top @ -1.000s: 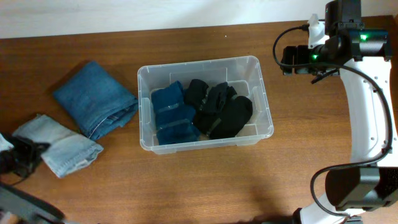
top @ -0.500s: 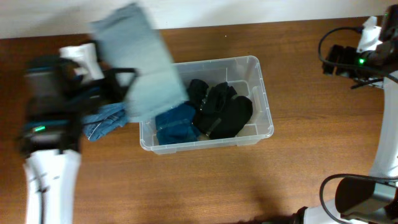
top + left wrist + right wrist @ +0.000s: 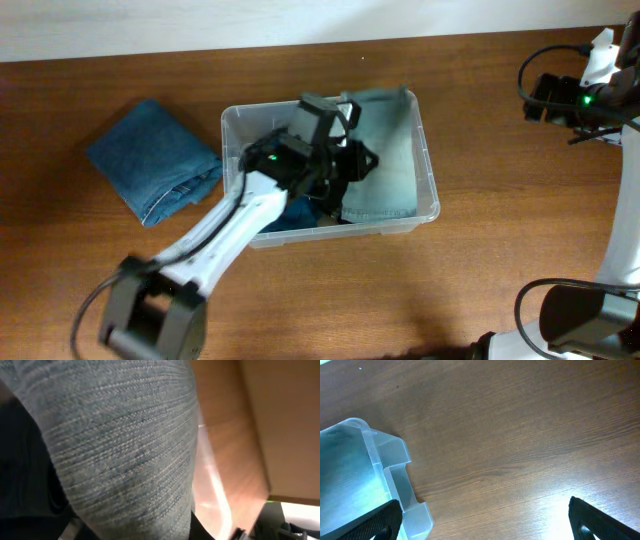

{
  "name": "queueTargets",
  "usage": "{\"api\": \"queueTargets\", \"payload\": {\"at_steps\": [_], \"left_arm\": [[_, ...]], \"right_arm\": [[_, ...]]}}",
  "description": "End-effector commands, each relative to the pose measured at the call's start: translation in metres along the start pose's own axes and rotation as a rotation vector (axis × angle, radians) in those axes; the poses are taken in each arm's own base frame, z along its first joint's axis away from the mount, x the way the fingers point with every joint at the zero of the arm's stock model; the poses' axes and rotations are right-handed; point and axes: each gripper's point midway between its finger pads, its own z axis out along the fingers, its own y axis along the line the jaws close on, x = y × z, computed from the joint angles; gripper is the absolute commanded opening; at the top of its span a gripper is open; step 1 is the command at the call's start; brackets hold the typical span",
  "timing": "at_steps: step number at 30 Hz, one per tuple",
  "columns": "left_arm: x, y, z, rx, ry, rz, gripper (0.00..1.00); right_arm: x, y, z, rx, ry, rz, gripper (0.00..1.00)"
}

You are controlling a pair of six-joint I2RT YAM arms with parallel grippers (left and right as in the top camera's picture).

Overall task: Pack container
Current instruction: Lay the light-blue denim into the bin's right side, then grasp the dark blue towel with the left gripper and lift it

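The container (image 3: 431,196), a clear plastic tub, stands mid-table. A light blue pair of jeans (image 3: 392,165) lies spread over its right half. My left gripper (image 3: 343,160) is inside the tub at the left edge of these jeans and seems shut on them. Their denim (image 3: 120,445) covers the middle of the left wrist view and hides the fingers. Dark blue clothes (image 3: 296,213) and black clothes (image 3: 360,158) lie under the arm. My right gripper (image 3: 542,97) is open and empty (image 3: 482,527) over bare table, right of the tub's corner (image 3: 395,470).
A folded dark blue pair of jeans (image 3: 155,160) lies on the wooden table (image 3: 480,270) left of the tub. The right arm's base and cables stand at the right edge (image 3: 610,180). A white wall borders the far edge.
My left arm has swung the light jeans from above the tub's left corner down into the tub, where they now cover most of the black clothes. The right arm has stayed still.
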Motion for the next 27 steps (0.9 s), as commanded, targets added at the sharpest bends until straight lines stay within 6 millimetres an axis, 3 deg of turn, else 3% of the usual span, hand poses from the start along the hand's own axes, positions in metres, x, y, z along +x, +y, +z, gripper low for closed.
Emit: {"api": "queueTargets", "payload": {"at_steps": [1,3,4,6,8,11,12,13,15,16,18,20,21,22,23,26,27], "left_arm": [[0.013,0.013,0.024,-0.004,0.070,-0.087,0.00],[0.022,0.017,0.032,0.005,0.108,-0.109,0.04],[0.018,0.020,0.030,0.000,0.097,-0.112,0.25],[0.000,0.027,0.020,0.002,0.053,-0.102,0.77],[-0.028,0.036,-0.004,0.001,-0.006,-0.058,0.99],[-0.080,0.046,-0.078,-0.051,-0.150,0.017,0.99],[-0.101,0.058,-0.119,-0.139,-0.238,0.058,0.99],[-0.106,0.064,-0.133,-0.177,-0.266,0.056,0.99],[-0.119,0.110,-0.200,-0.401,-0.395,-0.024,0.99],[-0.117,0.144,-0.240,-0.509,-0.439,-0.104,0.99],[-0.104,0.190,-0.278,-0.597,-0.451,-0.233,0.99],[-0.088,0.230,-0.302,-0.650,-0.449,-0.362,0.99],[-0.072,0.265,-0.316,-0.669,-0.435,-0.464,0.99],[-0.064,0.279,-0.320,-0.674,-0.425,-0.505,0.99],[-0.049,0.305,-0.325,-0.686,-0.406,-0.583,0.99],[-0.021,0.348,-0.320,-0.675,-0.350,-0.710,0.99],[-0.005,0.372,-0.307,-0.639,-0.296,-0.756,0.99]], "right_arm": [[-0.004,0.000,-0.010,0.002,-0.031,0.007,0.98],[-0.004,0.000,-0.010,0.002,-0.031,0.007,0.98],[-0.004,0.000,-0.010,0.001,-0.031,0.007,0.98],[-0.003,0.002,-0.010,-0.009,-0.027,0.007,0.98],[-0.003,0.002,-0.010,-0.009,-0.027,0.007,0.98],[-0.003,0.002,-0.010,-0.009,-0.027,0.007,0.98],[-0.003,0.002,-0.010,-0.009,-0.027,0.007,0.98],[-0.003,0.002,-0.010,-0.009,-0.028,0.007,0.98],[-0.003,0.002,-0.010,-0.009,-0.027,0.007,0.98],[-0.003,0.002,-0.010,-0.009,-0.027,0.007,0.98],[-0.003,0.002,-0.009,-0.009,-0.026,0.007,0.98],[-0.003,0.002,-0.009,-0.009,-0.023,0.008,0.98],[-0.002,0.002,-0.008,-0.009,-0.021,0.008,0.98],[-0.002,0.002,-0.008,-0.009,-0.020,0.008,0.98],[-0.002,0.002,-0.008,-0.009,-0.019,0.008,0.99],[-0.002,0.002,-0.008,-0.009,-0.019,0.008,0.98],[-0.001,0.002,-0.008,-0.010,-0.018,0.008,0.98]]}}
